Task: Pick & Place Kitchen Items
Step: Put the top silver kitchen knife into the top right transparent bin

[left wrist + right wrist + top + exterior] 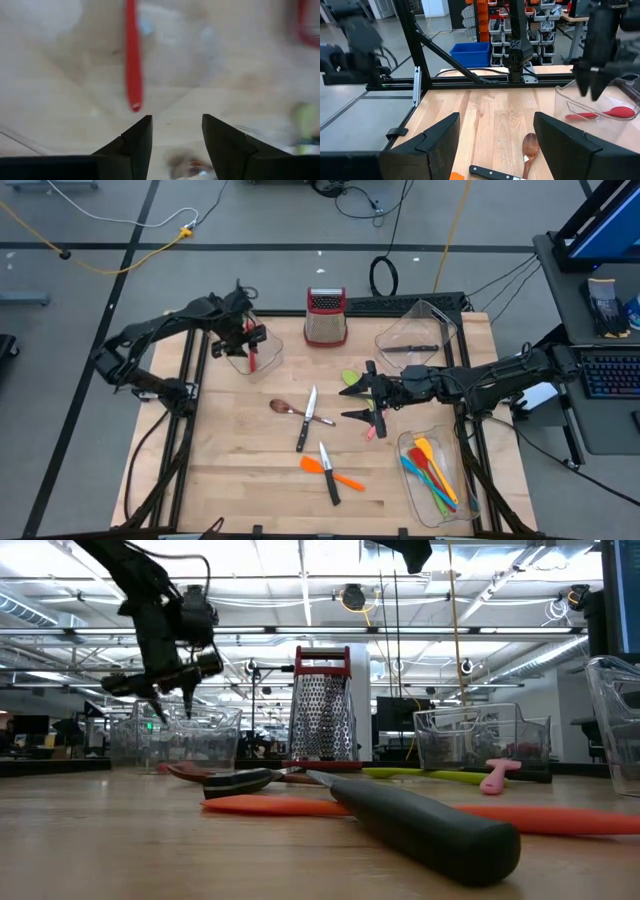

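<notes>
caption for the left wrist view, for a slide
Left gripper open above a clear bin with a red spoon inside.

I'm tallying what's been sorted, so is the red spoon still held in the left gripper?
No, the left gripper is open and empty above the clear bin, where the red spoon lies.

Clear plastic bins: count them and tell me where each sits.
3. Left bin beside the grater; back-right bin on the grater's other side; front-right bin holding colourful utensils. None seems hidden.
</notes>
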Robot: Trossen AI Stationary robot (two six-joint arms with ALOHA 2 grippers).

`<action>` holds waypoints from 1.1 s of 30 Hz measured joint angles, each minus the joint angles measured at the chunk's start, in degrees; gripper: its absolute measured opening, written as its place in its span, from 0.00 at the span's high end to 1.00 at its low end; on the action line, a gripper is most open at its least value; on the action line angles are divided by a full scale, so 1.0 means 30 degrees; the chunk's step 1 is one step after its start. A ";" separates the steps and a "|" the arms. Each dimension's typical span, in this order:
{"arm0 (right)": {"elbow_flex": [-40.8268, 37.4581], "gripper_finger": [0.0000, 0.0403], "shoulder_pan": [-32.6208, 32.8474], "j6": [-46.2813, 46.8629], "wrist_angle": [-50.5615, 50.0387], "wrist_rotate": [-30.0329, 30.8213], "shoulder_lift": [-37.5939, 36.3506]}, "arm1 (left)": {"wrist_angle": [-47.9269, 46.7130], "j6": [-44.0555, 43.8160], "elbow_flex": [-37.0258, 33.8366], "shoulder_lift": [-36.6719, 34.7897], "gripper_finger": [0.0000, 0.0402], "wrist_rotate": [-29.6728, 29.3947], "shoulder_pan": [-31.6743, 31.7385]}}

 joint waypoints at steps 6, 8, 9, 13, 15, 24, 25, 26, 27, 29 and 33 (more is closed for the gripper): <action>0.0000 0.39 0.0001 -0.0044 -0.0007 -0.0007 0.0000 | 0.2602 -0.0028 0.0007 -0.3919 0.57 -0.1132 -0.0769; 0.0000 0.39 0.0003 -0.0058 -0.0007 -0.0007 0.0000 | 0.3438 0.0020 0.0015 -0.5232 0.57 -0.1934 -0.1642; 0.0000 0.39 0.0003 -0.0066 -0.0007 -0.0007 0.0000 | 0.3817 0.0016 0.0015 -0.5826 0.57 -0.2408 -0.2183; 0.0000 0.39 0.0007 -0.0066 -0.0007 -0.0015 0.0000 | 0.4942 -0.0080 0.0022 -0.7671 0.57 -0.4339 -0.4842; 0.0000 0.39 0.0005 -0.0066 -0.0005 -0.0045 0.0000 | 0.5448 -0.0201 0.0022 -0.8237 0.57 -0.5467 -0.6562; 0.0000 0.39 0.0007 0.0124 -0.0004 -0.0087 0.0000 | 0.6975 -0.1746 0.0022 -0.7805 0.57 -1.0201 -1.4698; 0.0000 0.39 0.0007 0.0124 -0.0001 -0.0087 0.0000 | 0.7154 -0.2079 0.0022 -0.7562 0.57 -1.0730 -1.5523; 0.0000 0.39 0.0007 0.0124 0.0000 -0.0087 0.0000 | 0.7429 -0.2418 0.0022 -0.7307 0.57 -1.1219 -1.6297; 0.0000 0.39 0.0007 0.0124 0.0000 -0.0087 0.0000 | 0.7667 -0.2775 0.0022 -0.7072 0.57 -1.1633 -1.6989; 0.0000 0.39 0.0007 0.0124 0.0000 -0.0087 0.0000 | 0.7975 -0.3490 0.0022 -0.6484 0.57 -1.2103 -1.8219; 0.0000 0.39 0.0007 0.0125 0.0000 -0.0089 0.0000 | 0.8438 -0.5500 0.0022 -0.5111 0.57 -1.2408 -2.0059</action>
